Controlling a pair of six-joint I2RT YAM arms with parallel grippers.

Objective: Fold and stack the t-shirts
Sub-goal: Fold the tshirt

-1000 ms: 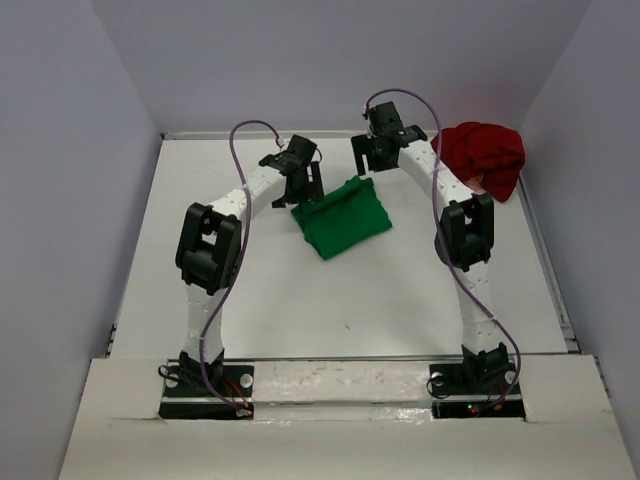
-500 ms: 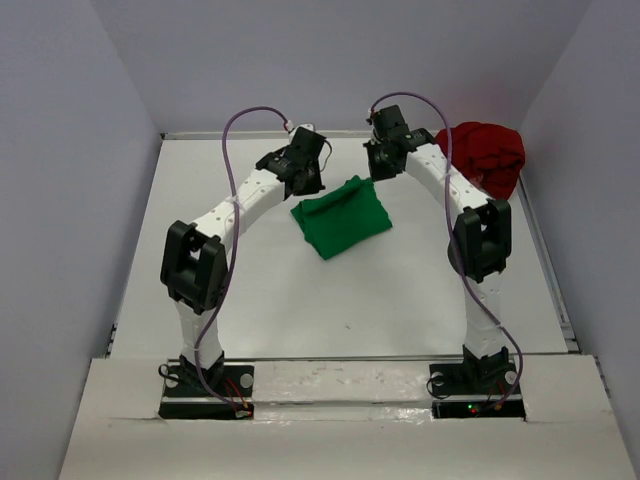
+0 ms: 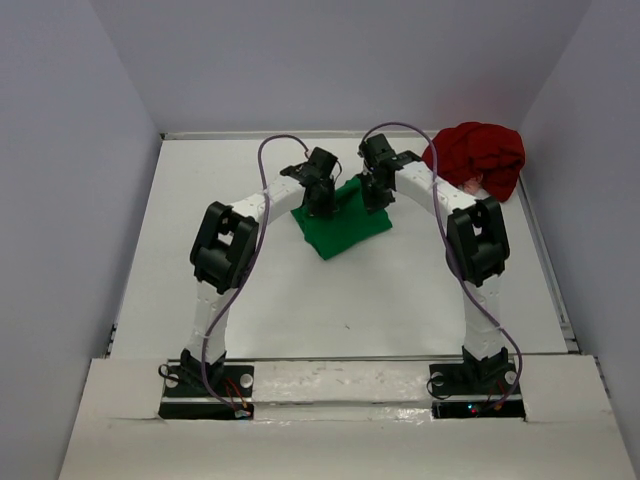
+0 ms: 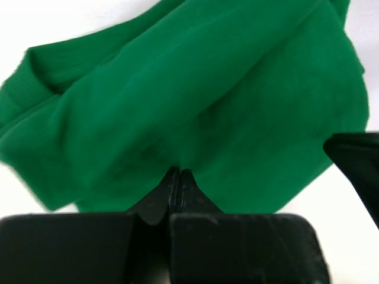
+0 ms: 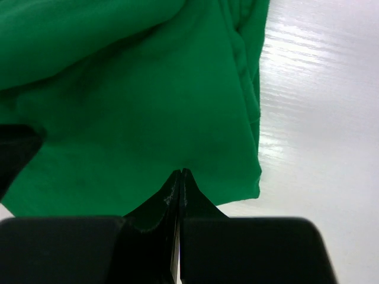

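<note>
Hovering over the green t-shirt (image 3: 342, 228) with both claws shut and empty. Folded into a rough rectangle and lying flat on the white desk (image 3: 300, 300), one corner turned toward the arm bases.

Fully shut on nothing above the shirt's left-middle part with the left claw (image 3: 322, 205). From the left wrist view, fingertips (image 4: 163, 198) pressed together with no gap, and the green cloth lying smooth beneath the tips.

Likewise closed tight above the shirt's right part with the right claw (image 3: 378, 195). From the right wrist view, tips (image 5: 179, 177) meeting above the cloth just inside the shirt's right-hand hem, with bare desk beyond it.

Heaped in a loose bundle beyond and to the right of the green shirt, well apart from it: the dark red t-shirt (image 3: 482, 155), touched by neither claw.
</note>
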